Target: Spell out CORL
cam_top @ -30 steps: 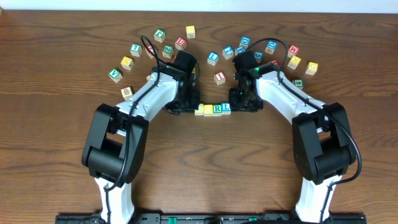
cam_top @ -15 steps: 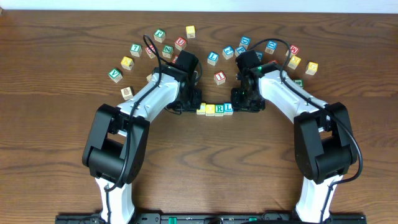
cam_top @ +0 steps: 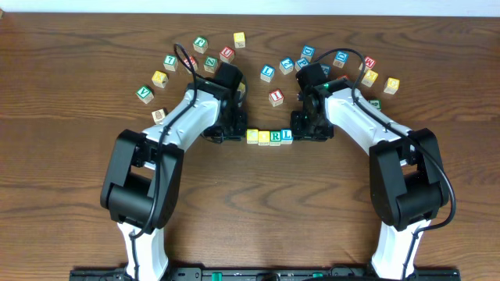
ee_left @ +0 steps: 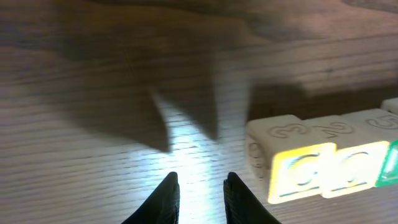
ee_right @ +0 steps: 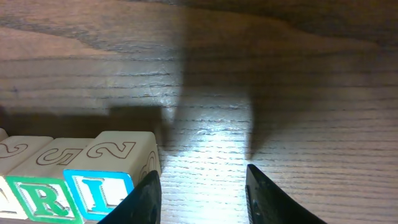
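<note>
Letter row: four blocks (cam_top: 269, 136) are lying edge to edge at the table's (cam_top: 78, 164) centre, reading C, O, R, L left to right in the overhead view, so the word is appearing complete.

Left end: the C block (cam_top: 251, 136) is closing the row. In the left wrist view its face is blurring, so the letter cannot be confirmed there.

Right end: the L block (ee_right: 99, 190) is sitting flush against the R block (ee_right: 38, 198).

Left gripper (ee_left: 200, 180): the fingers are standing only slightly parted and are pinching nothing. It is hovering low, just beside the C end and not touching it.

Right gripper (ee_right: 202, 173): the fingers are standing partly open over bare wood, empty, just beside the L.

Placement rationale: each arm is flanking its own end, probably to square up the row.

Spare blocks (cam_top: 226, 55): these are lying scattered behind the arms, well apart from the word.
</note>
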Controlling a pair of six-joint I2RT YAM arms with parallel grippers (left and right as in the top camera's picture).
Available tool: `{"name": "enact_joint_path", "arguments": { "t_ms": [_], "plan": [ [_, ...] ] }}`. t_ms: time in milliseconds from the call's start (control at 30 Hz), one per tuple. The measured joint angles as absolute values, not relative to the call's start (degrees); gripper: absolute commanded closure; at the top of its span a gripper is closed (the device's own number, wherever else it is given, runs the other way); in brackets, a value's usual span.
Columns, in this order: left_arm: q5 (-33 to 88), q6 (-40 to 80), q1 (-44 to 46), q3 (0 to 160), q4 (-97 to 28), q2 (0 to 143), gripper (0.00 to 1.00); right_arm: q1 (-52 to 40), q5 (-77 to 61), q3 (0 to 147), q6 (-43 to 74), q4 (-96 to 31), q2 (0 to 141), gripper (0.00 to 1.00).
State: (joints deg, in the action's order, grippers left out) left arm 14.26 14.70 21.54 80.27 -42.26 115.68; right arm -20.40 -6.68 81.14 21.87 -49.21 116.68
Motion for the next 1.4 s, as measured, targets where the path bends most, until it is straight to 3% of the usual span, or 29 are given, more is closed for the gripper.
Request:
{"name": "enact_joint_path", "arguments": {
  "t_ms": [167,367,633,867,1000,1067,1233,1400],
  "plan": [
    [12.75,13.85,20.21,80.27,-42.44,115.46,0.76,-19.90,-6.57,81.19,21.82,-50.15,116.25,0.61],
    [9.47,13.39,19.86,80.27,-42.35,111.00,0.76,-19.55,-5.08,82.67,21.43,-50.92,116.07,0.52],
    [8.01,13.21,19.88,80.31,-38.04,105.73,0.75,-19.55,-2.94,83.24,21.21,-44.95,115.96,0.59],
    [7.49,13.21,20.01,80.31,-34.68,105.75,0.75,-19.55,-0.97,83.29,21.21,-41.41,115.96,0.55],
    [7.33,13.21,20.53,80.31,-33.91,106.00,0.76,-19.57,-0.10,83.31,21.17,-40.86,115.96,0.64],
    [7.31,13.21,21.19,80.31,-33.32,106.39,0.76,-19.57,0.23,83.31,20.97,-40.66,115.96,0.67],
    [7.33,13.76,23.29,80.31,-32.21,107.26,0.92,-19.62,0.97,83.31,21.02,-39.68,115.96,0.65],
    [7.33,14.41,24.23,80.31,-31.27,107.74,0.92,-19.66,1.13,83.31,20.99,-39.68,115.96,0.62]
  ]
}}
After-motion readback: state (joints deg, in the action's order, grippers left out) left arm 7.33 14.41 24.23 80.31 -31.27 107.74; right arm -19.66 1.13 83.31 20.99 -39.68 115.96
